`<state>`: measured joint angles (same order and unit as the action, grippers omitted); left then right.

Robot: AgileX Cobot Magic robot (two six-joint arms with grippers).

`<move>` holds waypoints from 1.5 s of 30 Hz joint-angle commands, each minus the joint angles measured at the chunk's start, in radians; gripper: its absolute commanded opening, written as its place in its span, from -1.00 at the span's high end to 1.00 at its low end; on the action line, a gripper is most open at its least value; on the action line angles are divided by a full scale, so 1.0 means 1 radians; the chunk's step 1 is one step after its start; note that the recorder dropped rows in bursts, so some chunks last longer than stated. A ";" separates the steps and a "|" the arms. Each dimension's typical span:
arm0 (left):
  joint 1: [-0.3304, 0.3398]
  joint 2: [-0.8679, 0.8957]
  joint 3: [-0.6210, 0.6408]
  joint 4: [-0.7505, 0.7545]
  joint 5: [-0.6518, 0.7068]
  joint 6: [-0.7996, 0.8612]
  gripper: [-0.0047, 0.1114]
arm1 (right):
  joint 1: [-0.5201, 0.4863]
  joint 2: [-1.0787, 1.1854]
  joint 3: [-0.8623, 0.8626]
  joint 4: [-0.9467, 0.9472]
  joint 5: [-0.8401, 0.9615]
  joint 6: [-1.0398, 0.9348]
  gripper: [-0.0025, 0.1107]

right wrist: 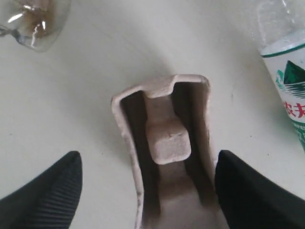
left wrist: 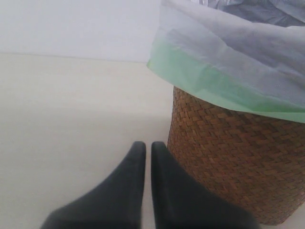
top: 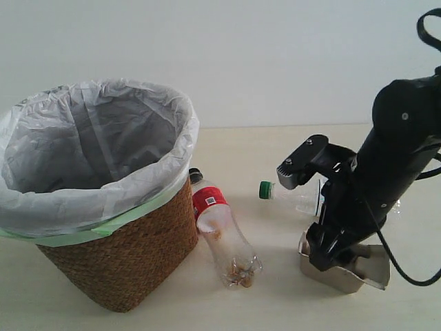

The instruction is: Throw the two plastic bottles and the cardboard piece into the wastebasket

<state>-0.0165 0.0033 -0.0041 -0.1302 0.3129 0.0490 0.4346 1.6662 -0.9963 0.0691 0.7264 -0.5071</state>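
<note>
Two clear plastic bottles lie on the pale table [top: 275, 303]. The one with a black cap and red label [top: 222, 234] lies just beside the large round brown wicker wastebasket [top: 131, 262], cap end at the basket's wall, with brownish bits in its base. The one with a green cap and green-white label [top: 298, 196] lies well to the right, and the right arm partly hides it. Bare table separates the two bottles, and more lies open in front of them.

The small grey-brown moulded pulp cardboard tray [top: 353, 273] sits on the table nearest the camera's right. The right gripper [top: 331, 258] is lowered over it.

The right wrist view shows that gripper's fingers [right wrist: 52, 191]. They are spread wide on either side of the tray, whose raised bump faces up between ragged walls. One finger is just beside a wall. The other has bare table between it and the tray, and nothing is pinched. That view also catches the green-white label at one edge and the red-labelled bottle's base in a corner.

The left arm is outside the exterior view. Its wrist view shows the left gripper [left wrist: 144, 145] with fingers together, only a thin slit between them, and empty. It is well above the table beside the wastebasket's woven wall, under the green edge of the crinkled white plastic bag [left wrist: 214, 71], with open table on its other side.
</note>
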 commanded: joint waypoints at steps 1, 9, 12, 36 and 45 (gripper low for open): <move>0.001 -0.003 0.004 0.003 -0.003 -0.005 0.85 | 0.004 0.031 -0.008 -0.063 -0.021 -0.007 -0.26; 0.001 -0.003 0.004 0.003 -0.003 -0.005 0.85 | 0.004 0.088 -0.008 -0.083 -0.070 -0.007 -0.26; 0.001 -0.003 0.004 0.003 -0.003 -0.005 0.85 | 0.004 0.140 -0.008 -0.083 -0.070 -0.007 -0.26; 0.001 -0.003 0.004 0.003 -0.003 -0.005 0.85 | 0.003 -0.288 -0.040 0.079 -0.018 0.326 0.91; 0.001 -0.003 0.004 0.003 -0.003 -0.005 0.85 | -0.086 -0.383 0.036 0.046 0.014 0.330 0.91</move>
<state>-0.0165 0.0033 -0.0041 -0.1302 0.3129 0.0490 0.3840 1.3275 -0.9977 0.1319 0.7625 -0.1716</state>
